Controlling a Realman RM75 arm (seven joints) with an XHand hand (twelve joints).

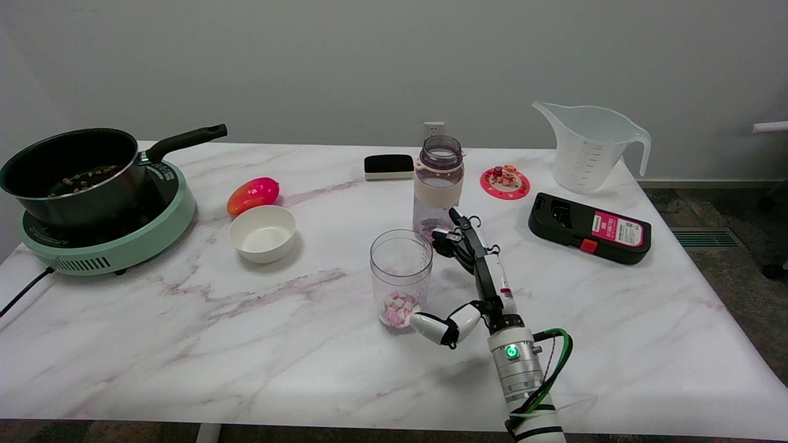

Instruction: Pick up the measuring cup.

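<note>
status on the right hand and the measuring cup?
Right hand open, fingers spread beside clear tumbler. Measuring cup untouched, upright at far right. Black case lies between them.

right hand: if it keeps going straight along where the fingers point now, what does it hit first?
Probably the purple water bottle: the right hand points up and slightly left toward its base. The clear cup sits left of that line. Depth is uncertain.

1. The white marble-patterned tabletop (184,344) carries pinkish veins.
2. Left of the small white round bowl (262,233), a black saucepan (71,175) tops a mint-green cooker (123,243).
3. Behind the bowl, a red-orange fruit-shaped toy (253,194).
</note>
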